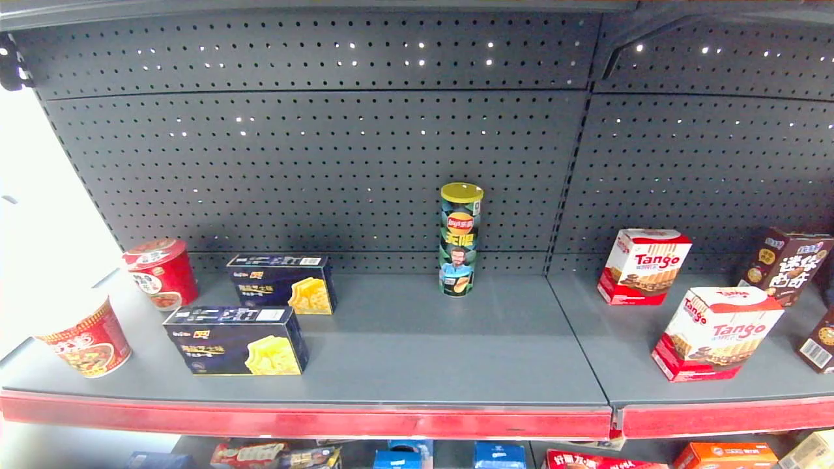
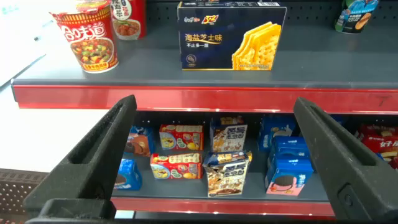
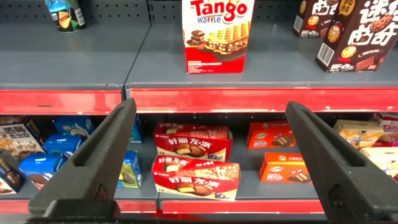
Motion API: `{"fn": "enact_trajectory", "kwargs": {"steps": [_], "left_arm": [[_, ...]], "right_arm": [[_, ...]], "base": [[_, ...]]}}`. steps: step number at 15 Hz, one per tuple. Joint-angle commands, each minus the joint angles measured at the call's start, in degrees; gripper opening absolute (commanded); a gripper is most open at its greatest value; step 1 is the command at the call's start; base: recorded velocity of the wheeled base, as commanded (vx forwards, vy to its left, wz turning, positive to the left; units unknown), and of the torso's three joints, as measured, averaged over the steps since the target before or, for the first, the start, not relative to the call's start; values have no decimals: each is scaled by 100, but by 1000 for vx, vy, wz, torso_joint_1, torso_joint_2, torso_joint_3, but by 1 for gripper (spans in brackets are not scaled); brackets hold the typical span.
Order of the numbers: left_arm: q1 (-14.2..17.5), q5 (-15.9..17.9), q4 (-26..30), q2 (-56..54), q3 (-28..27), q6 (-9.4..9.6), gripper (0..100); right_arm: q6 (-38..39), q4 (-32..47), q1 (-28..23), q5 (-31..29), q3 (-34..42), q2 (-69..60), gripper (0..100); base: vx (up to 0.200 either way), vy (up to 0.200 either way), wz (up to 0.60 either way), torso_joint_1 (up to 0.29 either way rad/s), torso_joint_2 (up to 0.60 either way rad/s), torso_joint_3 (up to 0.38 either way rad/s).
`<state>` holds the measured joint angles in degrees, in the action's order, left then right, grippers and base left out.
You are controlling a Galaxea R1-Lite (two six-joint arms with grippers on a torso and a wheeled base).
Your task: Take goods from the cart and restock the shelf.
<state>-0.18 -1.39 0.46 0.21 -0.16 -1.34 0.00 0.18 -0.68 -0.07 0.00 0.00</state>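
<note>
Wide-spread left gripper (image 2: 214,102), black fingers (image 2: 93,162) well apart with nothing pinched between them, facing the red front edge of the grey metal shelf (image 2: 205,74); right gripper (image 3: 210,104) likewise spread wide and empty, facing the same red edge farther to the right. From the head view, on top of that shelf: two red noodle cups (image 1: 85,342) at the left end, one behind the other; just beside them two dark blue cracker boxes (image 1: 238,340), one near the front edge, the other close to the dark perforated back panel (image 1: 326,169); a tall chip can with a yellow lid (image 1: 460,240) upright near the back, well apart from the boxes; in the right bay two white-and-red wafer boxes (image 1: 715,333) and, at the far right, brown cookie boxes (image 1: 785,266). From the left wrist view, below the front cracker box, a lower tier holding small blue packs (image 2: 286,174) and colourful biscuit boxes (image 2: 180,138), standing in rows. From the right wrist view, below a wafer box, the lower tier holding red pie boxes (image 3: 193,144), with orange boxes (image 3: 273,135) on one side and more blue packs on the other
</note>
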Motion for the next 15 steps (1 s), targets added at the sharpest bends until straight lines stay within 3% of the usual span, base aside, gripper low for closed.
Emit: {"fn": "enact_trajectory", "kwargs": {"steps": [1, 7, 15], "left_arm": [[-8, -2, 6, -3, -11, 2, 100], [1, -10, -38, -3, 7, -7, 100], [1, -37, -38, -3, 7, -33, 100]], "right_arm": [[0, -1, -2, -1, 0, 0, 100], [-9, -1, 7, -1, 0, 0, 100], [-9, -1, -2, -1, 0, 0, 100]], "base": [[0, 0, 0, 0, 0, 0], [0, 0, 0, 0, 0, 0], [0, 0, 525, 4, 4, 2]]}}
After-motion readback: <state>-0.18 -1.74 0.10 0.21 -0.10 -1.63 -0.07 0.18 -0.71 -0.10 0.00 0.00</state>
